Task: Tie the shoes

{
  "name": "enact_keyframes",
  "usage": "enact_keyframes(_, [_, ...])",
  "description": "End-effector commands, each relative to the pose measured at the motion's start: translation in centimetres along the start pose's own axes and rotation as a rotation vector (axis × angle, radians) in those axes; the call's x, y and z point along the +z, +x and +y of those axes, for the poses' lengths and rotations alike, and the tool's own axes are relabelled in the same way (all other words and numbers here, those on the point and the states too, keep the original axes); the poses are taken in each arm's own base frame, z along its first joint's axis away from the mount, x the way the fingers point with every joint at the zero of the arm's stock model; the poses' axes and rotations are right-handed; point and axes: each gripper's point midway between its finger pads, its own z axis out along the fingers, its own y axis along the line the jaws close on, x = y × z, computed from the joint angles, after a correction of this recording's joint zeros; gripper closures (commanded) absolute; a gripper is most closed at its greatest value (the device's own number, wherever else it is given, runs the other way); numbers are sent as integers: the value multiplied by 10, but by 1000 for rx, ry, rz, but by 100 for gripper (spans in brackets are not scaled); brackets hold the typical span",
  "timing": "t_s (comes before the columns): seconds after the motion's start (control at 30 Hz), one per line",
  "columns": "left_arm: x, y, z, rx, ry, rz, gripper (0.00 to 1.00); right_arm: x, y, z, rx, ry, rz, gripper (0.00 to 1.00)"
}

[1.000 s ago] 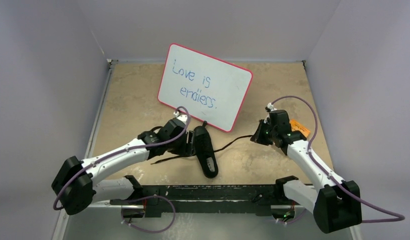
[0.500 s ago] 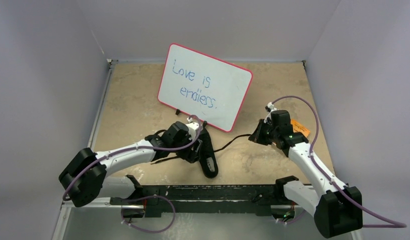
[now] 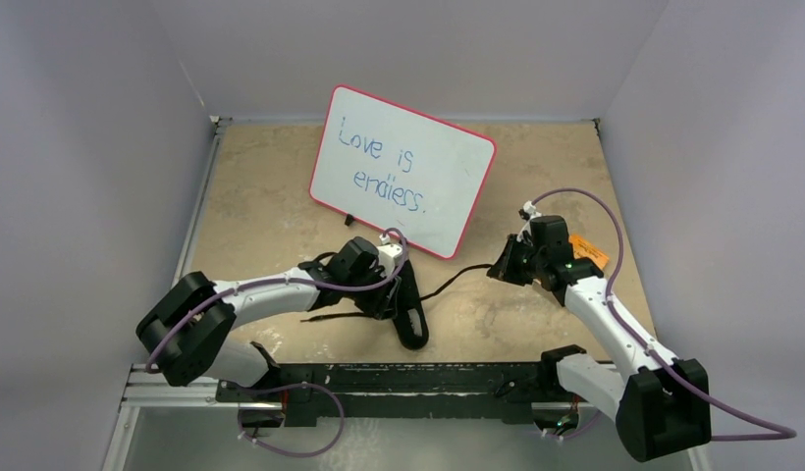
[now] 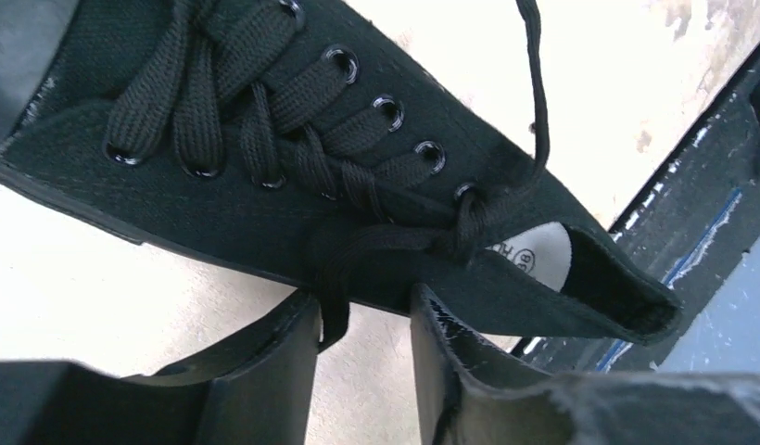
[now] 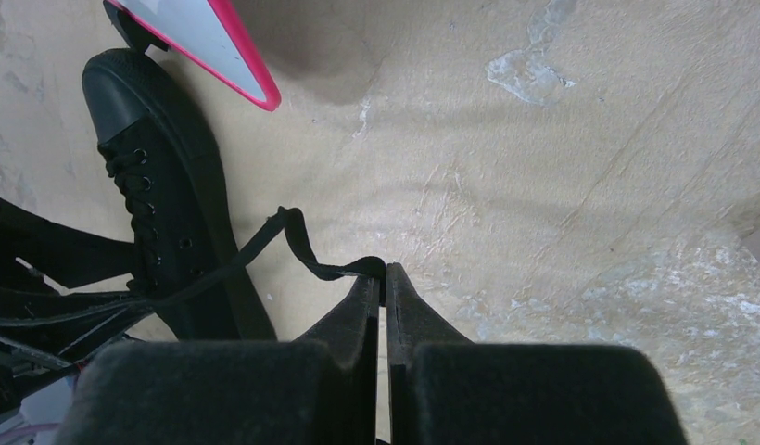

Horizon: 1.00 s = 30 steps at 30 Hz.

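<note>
Resting on the table [image 3: 536, 167] just before the whiteboard [image 3: 403, 167]: one black sneaker [image 3: 410, 304], toe toward the board. Left gripper [image 4: 365, 306] at its side by the top eyelets, jaws narrowly apart, loose lace strand [image 4: 332, 311] hanging between them. Right gripper [image 5: 384, 278], off to the sneaker's right, pinched closed on the other lace end [image 5: 307, 255]

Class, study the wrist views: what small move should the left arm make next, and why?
Probably close the left gripper on the lace hanging between its open jaws beside the sneaker. The right gripper is shut on the other lace end, so both strands would then be held for crossing.
</note>
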Motion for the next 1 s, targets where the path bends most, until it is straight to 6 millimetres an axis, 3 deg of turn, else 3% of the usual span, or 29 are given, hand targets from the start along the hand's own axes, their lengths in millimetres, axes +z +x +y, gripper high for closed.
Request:
enact_keyframes(0.0, [-6, -3, -14, -27, 56, 1, 67, -5, -18, 15, -20, -51, -42, 100])
enact_keyframes(0.27, [-13, -8, -7, -93, -9, -24, 90, -5, -16, 13, -15, -45, -45, 100])
enact_keyframes(0.43, [-15, -10, -8, -151, -20, -32, 96, -5, -15, 6, -6, -9, -47, 100])
enact_keyframes(0.6, [-28, -19, -7, -195, -56, -100, 100, -7, -12, -15, 61, 111, -62, 100])
enact_keyframes(0.7, [-36, -23, 16, -312, -203, -160, 100, -6, -8, -24, 123, 156, -71, 100])
enact_keyframes(0.8, [-42, -13, 39, -469, -359, -180, 100, -4, 0, -36, 227, 221, -80, 100])
enact_keyframes(0.97, [-34, 5, 40, -637, -337, -213, 100, -1, 17, -71, 326, 411, -37, 100])
